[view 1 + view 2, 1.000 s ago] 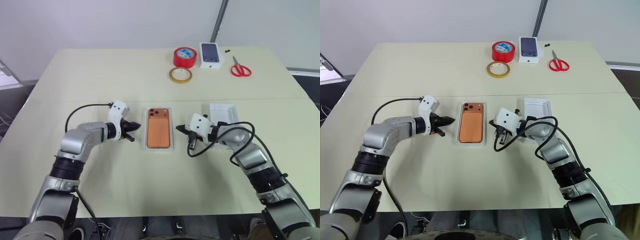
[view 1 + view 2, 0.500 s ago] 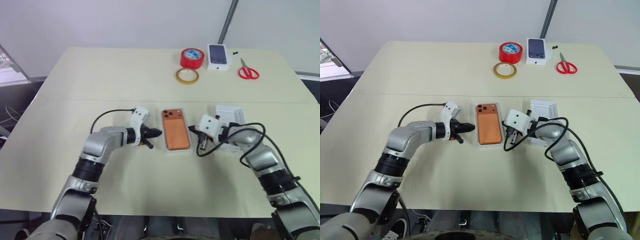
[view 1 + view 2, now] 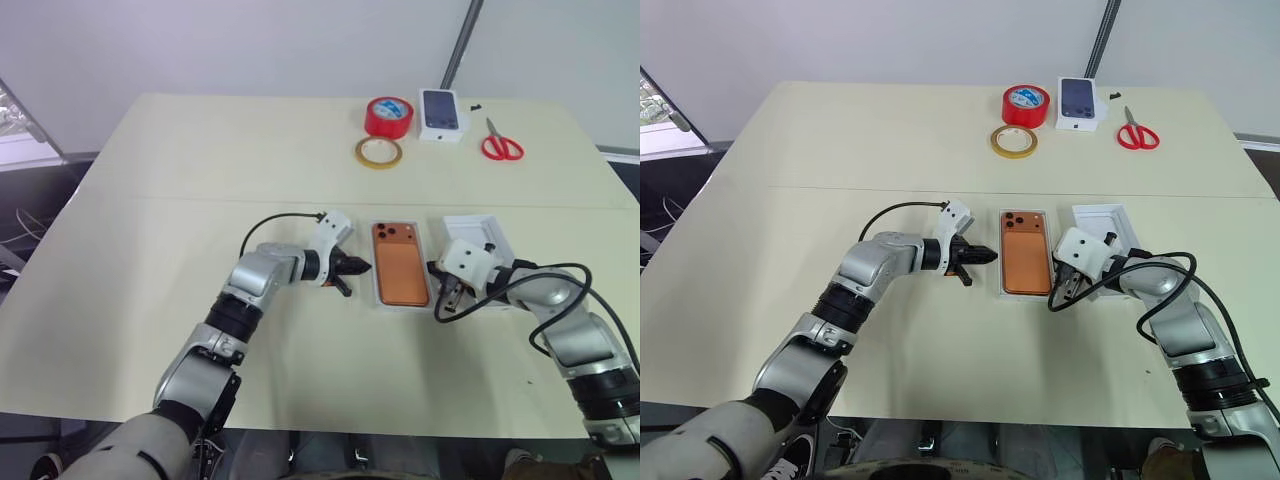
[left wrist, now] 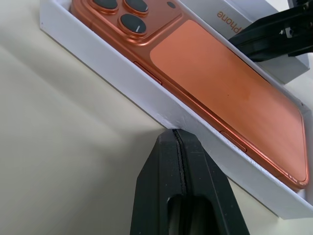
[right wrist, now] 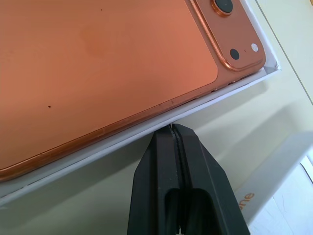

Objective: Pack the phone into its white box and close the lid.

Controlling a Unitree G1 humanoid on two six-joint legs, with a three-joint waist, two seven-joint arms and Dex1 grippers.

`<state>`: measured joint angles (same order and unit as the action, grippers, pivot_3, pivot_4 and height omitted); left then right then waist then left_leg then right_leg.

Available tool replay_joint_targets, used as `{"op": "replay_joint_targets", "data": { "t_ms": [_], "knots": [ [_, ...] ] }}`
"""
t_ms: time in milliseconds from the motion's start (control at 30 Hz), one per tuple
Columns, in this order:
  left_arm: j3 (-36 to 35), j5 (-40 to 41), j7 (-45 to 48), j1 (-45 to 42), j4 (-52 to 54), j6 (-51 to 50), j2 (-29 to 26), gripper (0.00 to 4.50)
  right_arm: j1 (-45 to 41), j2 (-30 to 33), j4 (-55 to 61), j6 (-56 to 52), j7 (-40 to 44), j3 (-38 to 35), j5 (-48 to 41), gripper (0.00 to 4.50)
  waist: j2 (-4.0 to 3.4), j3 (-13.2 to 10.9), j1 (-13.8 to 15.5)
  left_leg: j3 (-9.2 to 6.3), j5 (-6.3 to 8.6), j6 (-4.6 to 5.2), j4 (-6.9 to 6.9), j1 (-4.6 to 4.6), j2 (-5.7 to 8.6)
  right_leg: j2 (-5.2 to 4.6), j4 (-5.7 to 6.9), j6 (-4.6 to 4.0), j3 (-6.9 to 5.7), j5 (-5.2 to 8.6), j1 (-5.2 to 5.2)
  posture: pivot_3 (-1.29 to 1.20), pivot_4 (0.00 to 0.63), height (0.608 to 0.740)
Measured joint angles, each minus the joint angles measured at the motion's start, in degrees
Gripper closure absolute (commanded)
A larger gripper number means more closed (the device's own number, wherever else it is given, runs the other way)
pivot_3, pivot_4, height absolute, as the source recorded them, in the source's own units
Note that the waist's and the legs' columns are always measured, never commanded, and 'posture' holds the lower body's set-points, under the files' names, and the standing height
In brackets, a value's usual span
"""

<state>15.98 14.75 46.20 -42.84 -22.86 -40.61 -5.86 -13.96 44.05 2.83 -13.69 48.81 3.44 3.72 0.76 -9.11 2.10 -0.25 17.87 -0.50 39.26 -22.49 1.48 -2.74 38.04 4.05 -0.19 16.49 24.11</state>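
Observation:
The orange phone (image 3: 399, 277) lies back up inside the white box (image 3: 376, 290) at the table's middle. On the box's left, my left gripper (image 3: 366, 267) is shut and empty, its tip against the box's left wall (image 4: 146, 93). On the other side my right gripper (image 3: 433, 268) is also shut and empty, its tip at the box's right wall (image 5: 122, 142). The lid (image 3: 482, 236) lies inner face up just right of the box, partly hidden behind my right wrist.
Along the table's far edge stand a red tape roll (image 3: 389, 117), a small white box with a dark phone picture (image 3: 441, 112) and red scissors (image 3: 500, 145). A yellowish tape ring (image 3: 379, 152) lies in front of the roll. Bare tabletop (image 3: 150, 200) spreads to the left.
Both grippers have moved right, and the box with the phone has slid right between them, closer to the lid. The camera view has shifted too.

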Motion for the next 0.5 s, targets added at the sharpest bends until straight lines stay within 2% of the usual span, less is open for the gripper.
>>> {"op": "replay_joint_targets", "data": {
  "t_ms": [267,500],
  "knots": [
    [-1.03,-0.71,0.91,0.01,0.00,0.18,-0.03,4.50,0.01,0.07,-0.11,0.55,0.04,-0.01,0.41,4.47,0.00,0.00,-0.02,0.00,0.00,0.00,0.00,0.00,0.00,0.00,0.01,0.00,0.00,0.00,0.01,0.00,0.150,0.740],
    [-3.99,-0.56,0.14,0.01,0.42,2.95,-2.63,4.50,0.60,2.09,-0.07,2.07,0.76,-2.17,-1.61,4.47,0.00,0.00,-0.33,0.00,-0.01,-0.03,0.00,0.01,-0.03,0.03,0.03,0.00,0.00,0.00,0.01,0.00,0.150,0.740]
  ]
}}
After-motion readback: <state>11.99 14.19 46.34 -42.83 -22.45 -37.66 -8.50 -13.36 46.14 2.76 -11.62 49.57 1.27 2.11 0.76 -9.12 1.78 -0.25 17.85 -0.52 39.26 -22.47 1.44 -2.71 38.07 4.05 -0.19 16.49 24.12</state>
